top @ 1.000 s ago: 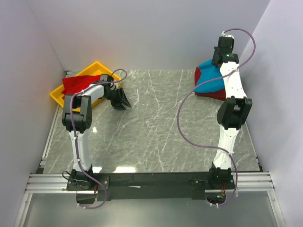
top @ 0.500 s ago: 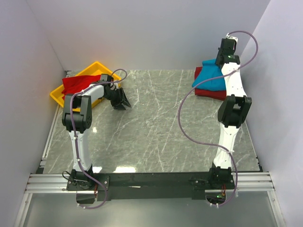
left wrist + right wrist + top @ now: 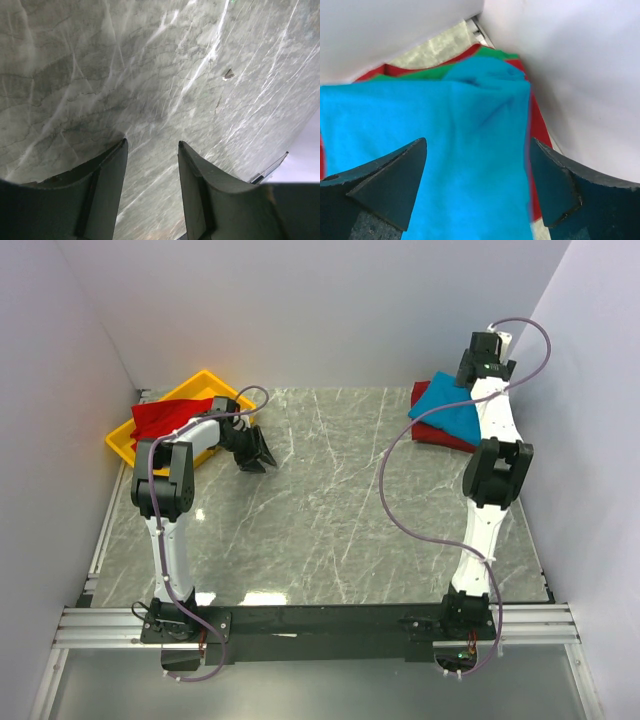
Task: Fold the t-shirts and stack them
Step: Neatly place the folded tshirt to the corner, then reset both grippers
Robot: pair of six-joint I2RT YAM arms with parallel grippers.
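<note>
A folded teal-blue t-shirt (image 3: 448, 406) lies on top of a stack at the table's far right corner, over a red t-shirt (image 3: 434, 434). A green t-shirt (image 3: 427, 72) shows as an edge between them in the right wrist view. My right gripper (image 3: 477, 145) hovers just above the teal-blue t-shirt (image 3: 435, 150), open wide, nothing between its fingers. Another red t-shirt (image 3: 170, 416) lies crumpled in the yellow tray (image 3: 122, 445) at the far left. My left gripper (image 3: 262, 457) hangs open over bare table beside that tray; in its wrist view my left gripper (image 3: 151, 144) holds nothing.
White walls close in the table on the left, back and right, and the stack sits tight against the right wall (image 3: 570, 75). The grey marble tabletop (image 3: 330, 500) stretches between the two arms. A purple cable (image 3: 395, 510) loops off the right arm.
My right gripper has opened and let go of the teal-blue t-shirt, which now lies flat on the stack; the arm moved slightly to the right and down. The left arm has not moved.
</note>
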